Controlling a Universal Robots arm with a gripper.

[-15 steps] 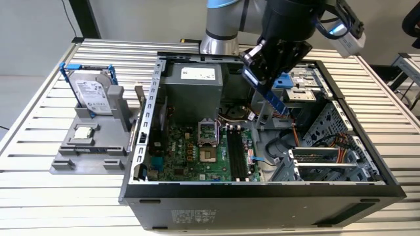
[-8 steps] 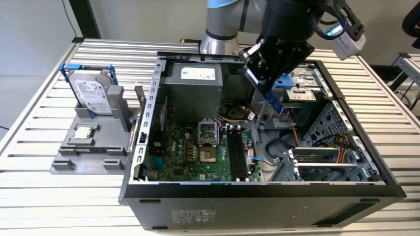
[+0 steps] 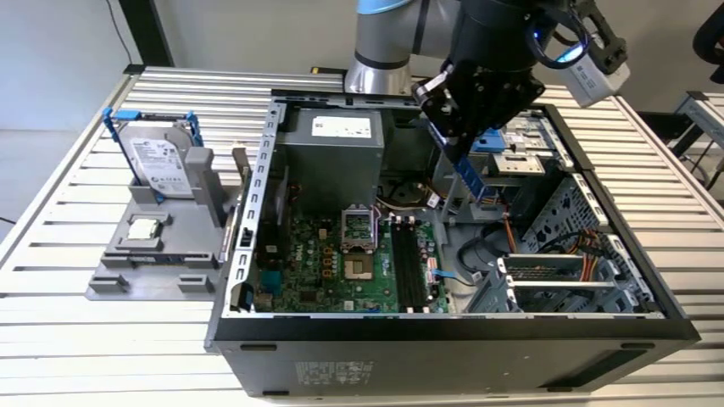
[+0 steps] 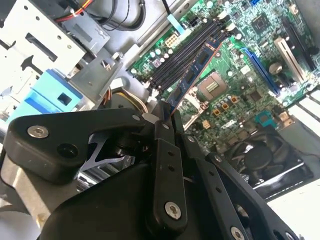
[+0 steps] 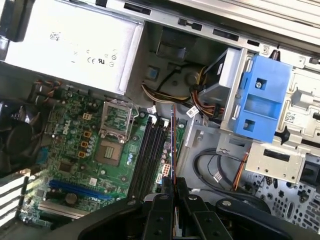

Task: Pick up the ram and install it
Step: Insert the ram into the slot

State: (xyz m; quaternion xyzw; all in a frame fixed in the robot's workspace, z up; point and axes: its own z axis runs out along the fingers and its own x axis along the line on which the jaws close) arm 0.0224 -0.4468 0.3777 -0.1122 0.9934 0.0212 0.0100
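Observation:
My gripper [image 3: 456, 157] is shut on the ram [image 3: 473, 185], a slim dark blue stick that hangs tilted above the open computer case. In the second wrist view the ram [image 4: 192, 75] runs out from between the black fingers [image 4: 163, 131] toward the motherboard. The first wrist view has the ram [image 5: 173, 145] edge-on, held at the gripper [image 5: 173, 186]. It hovers over and beside the long black memory slots [image 3: 408, 259], apart from them. The slots [image 5: 150, 150] stand with nothing in them.
The case [image 3: 453, 326] lies on its side on a slatted table. Inside are a grey power supply [image 3: 334, 144], a processor socket [image 3: 356, 237], cables and a blue drive cage [image 5: 260, 100]. On the exterior view's left, a grey stand holds a blue-framed hard drive [image 3: 158, 161] and a small chip [image 3: 142, 229].

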